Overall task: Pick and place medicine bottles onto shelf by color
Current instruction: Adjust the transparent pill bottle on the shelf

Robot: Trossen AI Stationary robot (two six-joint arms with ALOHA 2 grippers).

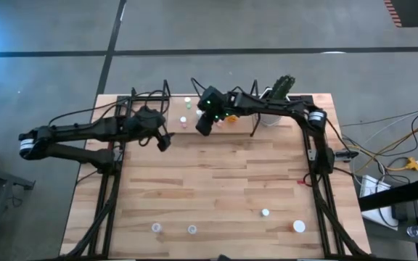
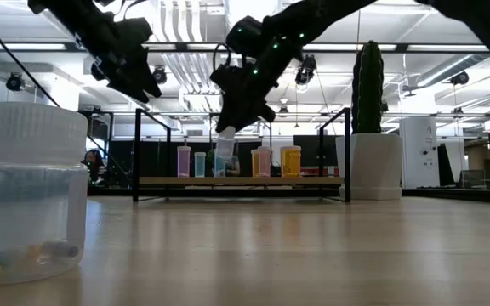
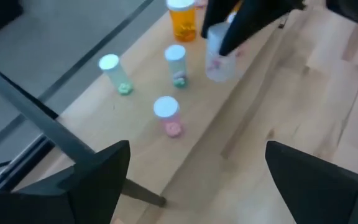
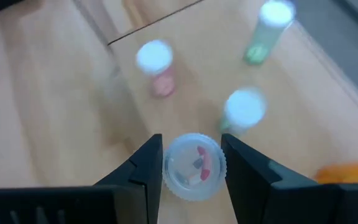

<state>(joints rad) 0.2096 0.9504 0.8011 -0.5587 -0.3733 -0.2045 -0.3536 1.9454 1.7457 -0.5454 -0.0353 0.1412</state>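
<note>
My right end effector (image 4: pixel 191 163) is clamped on a small clear round bottle with a white cap (image 4: pixel 193 165), the two dark fingers (image 4: pixel 143 167) pressed to its sides. In the low view I hold that bottle just above the low light-wood shelf with black wire uprights (image 2: pixel 241 181), among the bottles already standing there. In the high view this end effector (image 1: pixel 204 125) sits at about twelve o'clock on the wooden plank surface (image 1: pixel 216 181), over the shelf's near edge.

On the shelf below the held bottle stand a pinkish bottle (image 4: pixel 156 67), a greenish bottle (image 4: pixel 268 30) and a pale bluish one (image 4: pixel 243 109); an orange bottle (image 4: pixel 347 172) shows at the picture's edge.

My left end effector (image 3: pixel 191 168) has its fingers wide apart and holds nothing. It hovers at about eleven o'clock (image 1: pixel 162 139), just beside the shelf's left end.

Out at the near edge, around six o'clock, four white-capped bottles stand loose on the surface (image 1: pixel 265 212), one of them with an orange body (image 1: pixel 298 226). A tall green cactus in a white pot (image 2: pixel 368 136) stands at one o'clock, just past the shelf's right end.
</note>
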